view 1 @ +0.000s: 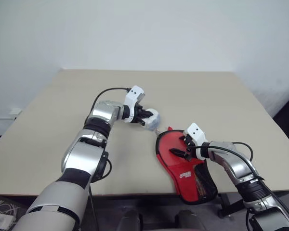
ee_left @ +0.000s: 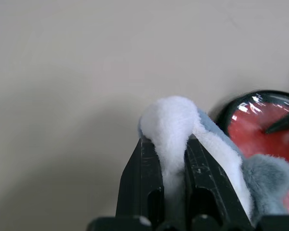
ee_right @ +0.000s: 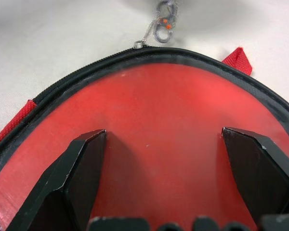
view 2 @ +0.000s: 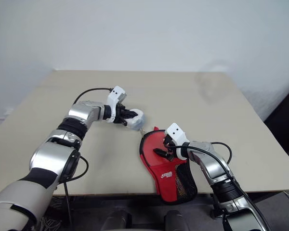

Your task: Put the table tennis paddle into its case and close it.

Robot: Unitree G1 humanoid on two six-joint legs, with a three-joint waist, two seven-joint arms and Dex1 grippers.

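The case (view 1: pixel 185 168) lies flat near the right front edge of the surface (view 1: pixel 58 115), its see-through red side up, round end toward the far side and the mesh-backed narrow end toward the near edge. The red showing through its window may be the paddle inside or only the lining; I cannot tell which. It looks like a light, soft pouch: the fabric would buckle if pushed, and the glossy window would likely be slippery under hard fingers, so the black edging, the red tabs or the zip are the better places to take hold. A small metal ring chain hangs from the zip at the round end and leads to a whitish-grey plush lump (view 1: pixel 152 117). The left gripper (view 1: pixel 145 116) has its fingers pressed together on that plush, squeezing its soft pile, just beyond the case's far end. The right gripper (view 1: pixel 183 147) rests over the red window with fingers spread wide, holding nothing. Small white print sits on the red near the mesh, too small to read.
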